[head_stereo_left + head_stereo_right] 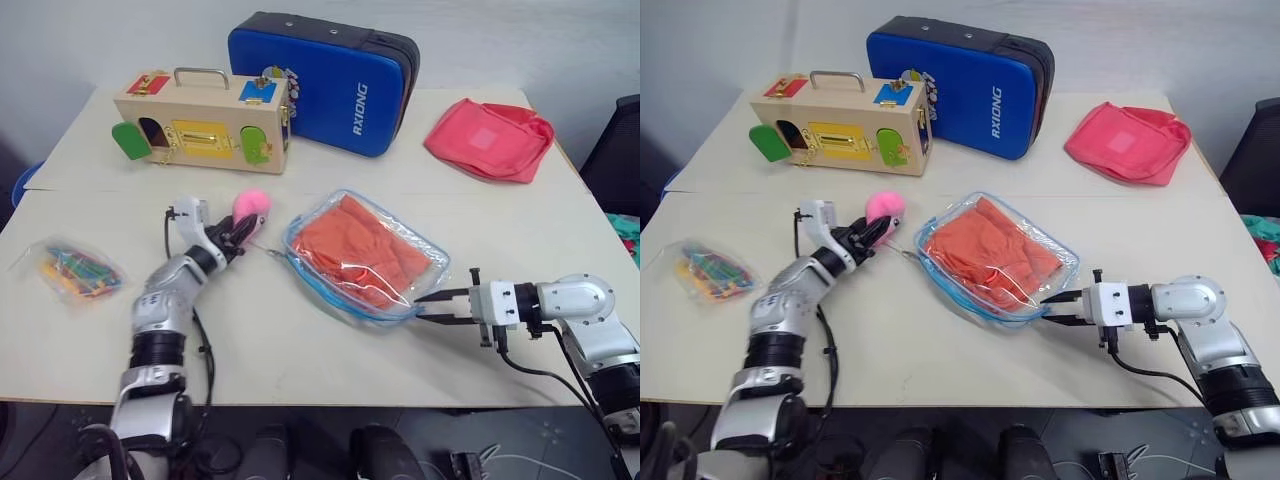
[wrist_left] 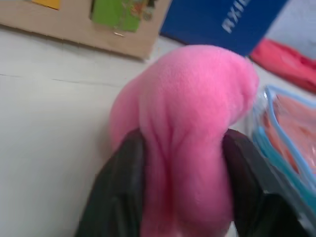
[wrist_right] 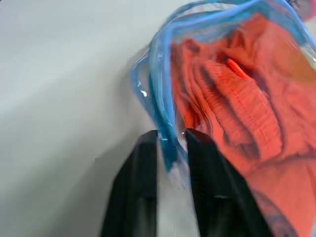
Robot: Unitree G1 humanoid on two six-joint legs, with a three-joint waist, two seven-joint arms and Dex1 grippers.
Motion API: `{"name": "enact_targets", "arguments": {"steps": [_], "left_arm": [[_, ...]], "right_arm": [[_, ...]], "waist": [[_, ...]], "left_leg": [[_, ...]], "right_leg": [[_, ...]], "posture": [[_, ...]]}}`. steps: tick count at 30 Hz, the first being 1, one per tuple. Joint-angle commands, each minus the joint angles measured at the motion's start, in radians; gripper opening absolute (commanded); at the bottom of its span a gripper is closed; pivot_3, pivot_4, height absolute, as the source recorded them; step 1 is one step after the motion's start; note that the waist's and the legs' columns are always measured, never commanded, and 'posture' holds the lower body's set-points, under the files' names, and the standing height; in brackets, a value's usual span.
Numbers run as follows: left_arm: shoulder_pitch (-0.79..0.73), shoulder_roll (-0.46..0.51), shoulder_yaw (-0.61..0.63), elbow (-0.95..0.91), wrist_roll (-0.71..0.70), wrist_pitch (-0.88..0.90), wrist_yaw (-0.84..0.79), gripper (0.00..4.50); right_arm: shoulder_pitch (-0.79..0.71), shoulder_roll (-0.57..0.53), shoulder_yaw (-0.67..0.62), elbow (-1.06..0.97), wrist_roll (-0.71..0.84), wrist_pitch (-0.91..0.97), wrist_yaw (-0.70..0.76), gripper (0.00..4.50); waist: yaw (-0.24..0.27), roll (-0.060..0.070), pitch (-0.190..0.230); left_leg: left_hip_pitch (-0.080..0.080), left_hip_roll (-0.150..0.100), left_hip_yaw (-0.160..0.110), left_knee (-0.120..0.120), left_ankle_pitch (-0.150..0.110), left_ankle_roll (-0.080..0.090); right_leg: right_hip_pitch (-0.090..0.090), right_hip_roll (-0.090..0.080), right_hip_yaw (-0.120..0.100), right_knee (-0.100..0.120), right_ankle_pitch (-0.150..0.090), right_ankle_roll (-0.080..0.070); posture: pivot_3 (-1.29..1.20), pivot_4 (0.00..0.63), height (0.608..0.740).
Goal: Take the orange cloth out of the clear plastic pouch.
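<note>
Opening step: right gripper (image 3: 170, 143) pinches the blue edge of the clear plastic pouch (image 1: 420, 262) on the tabletop (image 1: 300, 350), orange cloth (image 1: 365, 250) inside, left gripper (image 2: 182, 143) squeezing the pink plush (image 2: 187, 123); next, probably free left for cloth.

The white table (image 1: 330, 350) consists of two tops butted together, with a seam running across it. At 11 o'clock stands a wooden latch box (image 1: 203, 122) with a metal handle and coloured doors and locks on its front face. Just beside it, at 12 o'clock, a blue padded case (image 1: 325, 82) stands upright on its edge. At 2 o'clock lies a pink-red fabric bag (image 1: 489, 138). At 9 o'clock lies a small clear bag of colourful sticks (image 1: 73, 270). Near the centre is a small pink plush lump (image 1: 251, 205).
</note>
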Motion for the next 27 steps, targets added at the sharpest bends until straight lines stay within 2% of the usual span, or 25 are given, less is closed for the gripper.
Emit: {"name": "enact_targets", "arguments": {"steps": [1, 4, 5, 6, 7, 8, 9, 11, 13, 15, 22, 27], "left_arm": [[0.09, 0.137, -0.002, -0.101, 0.064, -0.145, -0.136, 3.25], [0.148, 0.255, 0.012, -0.074, 0.093, -0.301, -0.264, 3.26], [0.161, 0.287, 0.003, -0.071, 0.095, -0.342, -0.325, 3.67], [0.165, 0.31, -0.004, -0.066, 0.1, -0.386, -0.365, 3.83], [0.154, 0.331, -0.01, -0.061, 0.108, -0.436, -0.397, 4.19], [0.142, 0.345, -0.018, -0.053, 0.123, -0.487, -0.418, 4.44], [0.12, 0.361, -0.036, -0.04, 0.154, -0.578, -0.444, 4.49], [0.081, 0.379, -0.101, -0.054, 0.174, -0.666, -0.555, 4.49], [0.034, 0.361, -0.22, -0.08, 0.208, -0.724, -0.676, 4.49], [-0.004, 0.338, -0.287, -0.061, 0.233, -0.761, -0.731, 4.49], [-0.247, 0.134, -0.442, 0.274, 0.44, -0.976, -0.62, 4.49], [-0.366, 0.06, -0.445, 0.486, 0.497, -1.042, -0.51, 4.49]], "right_arm": [[0.062, -0.033, -0.11, -0.151, 0.111, 0.164, -0.054, 2.41], [0.162, -0.05, -0.211, -0.315, 0.23, 0.379, -0.148, 3.44], [0.195, -0.049, -0.243, -0.371, 0.279, 0.457, -0.19, 3.79], [0.225, -0.047, -0.272, -0.422, 0.317, 0.512, -0.22, 4.13], [0.269, -0.051, -0.3, -0.485, 0.356, 0.556, -0.229, 4.5], [0.303, -0.052, -0.319, -0.533, 0.375, 0.577, -0.229, 4.5], [0.332, -0.038, -0.337, -0.577, 0.376, 0.567, -0.233, 4.5], [0.385, 0.014, -0.365, -0.648, 0.404, 0.528, -0.227, 4.5], [0.453, 0.043, -0.378, -0.71, 0.401, 0.53, -0.242, 4.5], [0.483, 0.056, -0.383, -0.736, 0.388, 0.538, -0.25, 4.5], [0.576, 0.078, -0.376, -0.77, 0.32, 0.518, -0.244, 4.5], [0.601, 0.08, -0.394, -0.796, 0.317, 0.529, -0.258, 4.5]], "waist": [[0.001, 0.0, 0.0], [0.006, 0.0, 0.0], [0.009, 0.0, 0.0], [0.013, 0.0, 0.0], [0.021, 0.0, 0.0], [0.028, 0.0, 0.0], [0.033, 0.0, 0.0], [0.04, 0.0, 0.0], [0.043, 0.0, 0.0], [0.039, 0.0, -0.001], [0.027, -0.001, 0.0], [0.022, -0.002, 0.001]], "left_leg": [[0.0, 0.0, 0.0, 0.0, 0.0, 0.0], [0.0, 0.0, 0.0, 0.0, 0.0, 0.0], [0.0, 0.0, 0.0, -0.001, 0.0, 0.0], [0.0, 0.0, -0.001, 0.0, 0.0, 0.0], [0.0, -0.001, -0.001, 0.0, 0.0, 0.0], [0.0, -0.001, -0.002, -0.001, 0.0, 0.0], [0.0, -0.001, -0.002, 0.0, 0.0, 0.0], [0.0, -0.001, -0.002, 0.0, -0.001, 0.001], [0.0, -0.002, -0.002, 0.0, -0.001, 0.001], [0.0, -0.003, -0.001, -0.001, -0.001, 0.001], [0.0, -0.002, 0.001, 0.0, -0.001, 0.002], [0.0, -0.001, 0.004, 0.0, -0.001, 0.002]], "right_leg": [[0.0, 0.0, 0.0, 0.0, 0.0, 0.0], [0.0, -0.001, 0.0, -0.001, 0.0, 0.0], [0.0, -0.001, 0.0, -0.001, 0.0, 0.0], [0.001, -0.002, 0.0, -0.003, 0.0, 0.0], [0.002, -0.002, 0.0, -0.006, 0.0, 0.0], [0.002, -0.002, 0.0, -0.007, 0.0, -0.001], [0.003, -0.002, -0.001, -0.008, 0.0, -0.001], [0.003, -0.002, -0.001, -0.009, 0.001, 0.0], [0.004, -0.002, -0.001, -0.01, 0.001, 0.0], [0.005, -0.002, -0.001, -0.01, 0.001, 0.0], [0.002, 0.0, -0.001, -0.002, 0.001, 0.001], [0.0, 0.001, -0.004, 0.0, 0.001, 0.001]], "posture": [[0.0, 0.15, 0.74], [0.0, 0.15, 0.74], [0.0, 0.15, 0.74], [0.0, 0.15, 0.74], [0.0, 0.15, 0.74], [0.0, 0.15, 0.74], [0.0, 0.15, 0.74], [0.0, 0.15, 0.74], [0.0, 0.15, 0.74], [0.0, 0.15, 0.74], [0.0, 0.15, 0.74], [0.0, 0.15, 0.74]]}}
